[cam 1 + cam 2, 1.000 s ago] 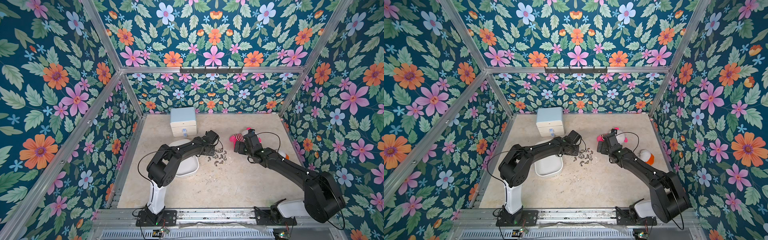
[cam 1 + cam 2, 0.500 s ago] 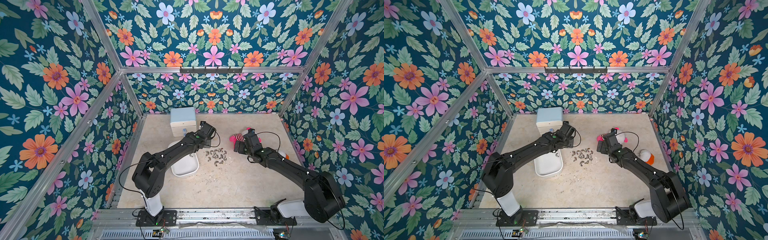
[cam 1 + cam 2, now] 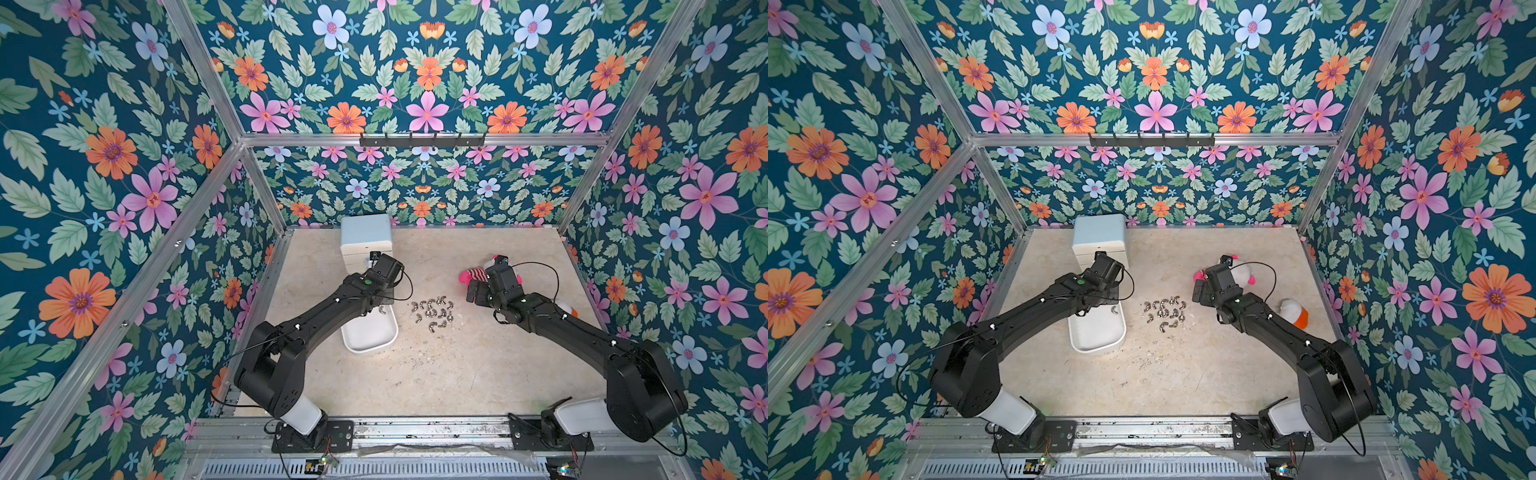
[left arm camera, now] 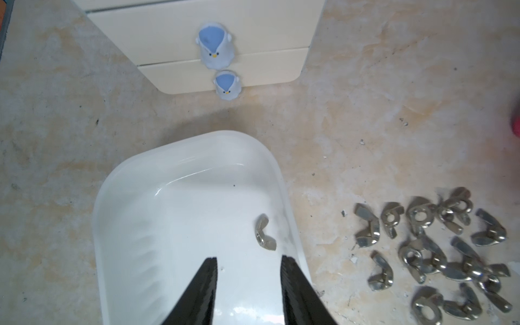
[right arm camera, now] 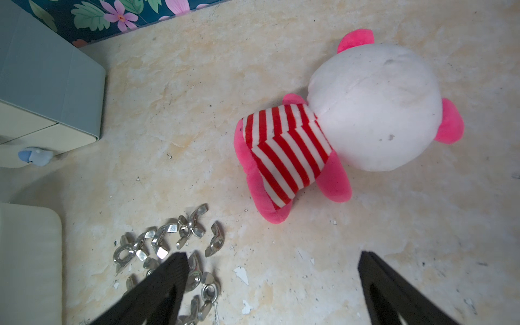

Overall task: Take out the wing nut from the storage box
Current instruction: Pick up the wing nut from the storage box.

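Inside the storage box (image 4: 197, 157), against its wall, lies the wing nut (image 4: 264, 232). Only the left wrist view shows the left gripper (image 4: 249, 261) parted and empty nearby; the right gripper (image 5: 273, 259) gapes over the tabletop (image 5: 197, 84).

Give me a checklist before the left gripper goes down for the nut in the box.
1. Nut in box: one wing nut lies close to the wall on the pile's side. Ok.
2. Left gripper ready: jaws apart, nothing between them. Ok.
3. Gripper lined up on nut: the nut sits ahead of the fingertips, nearer one finger than the other. Not ok.
4. Room for a finger between nut and wall: cannot tell.
5. Right gripper out of the way: open, by the pile, apart from the box. Ok.
6. Drop spot: pile lies on the table beside the box, not touching it. Ok.
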Robot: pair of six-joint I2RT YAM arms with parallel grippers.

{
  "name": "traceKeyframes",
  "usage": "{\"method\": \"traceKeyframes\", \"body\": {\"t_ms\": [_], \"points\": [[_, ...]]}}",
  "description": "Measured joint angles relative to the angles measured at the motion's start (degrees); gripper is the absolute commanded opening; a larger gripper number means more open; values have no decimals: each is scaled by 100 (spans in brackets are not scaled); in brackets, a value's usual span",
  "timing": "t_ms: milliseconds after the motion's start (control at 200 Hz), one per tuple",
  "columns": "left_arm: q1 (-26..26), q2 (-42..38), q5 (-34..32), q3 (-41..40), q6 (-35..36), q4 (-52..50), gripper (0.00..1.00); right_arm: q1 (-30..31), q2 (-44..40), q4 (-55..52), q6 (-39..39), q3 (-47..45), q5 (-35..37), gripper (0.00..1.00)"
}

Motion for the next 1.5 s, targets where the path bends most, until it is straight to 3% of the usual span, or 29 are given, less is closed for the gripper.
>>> {"method": "traceKeyframes", "body": {"t_ms": [430,1120,1501], "points": [[367,337,883,-590,175,769,38,0,-39,-39,-15,17,0,99],[378,984,994,-597,280,1178,30,0,-107,-46,-11,-66,26,99],[380,1228,999,-684,260,1456,16,0,-114,-44,4,-92,26,99]]}}
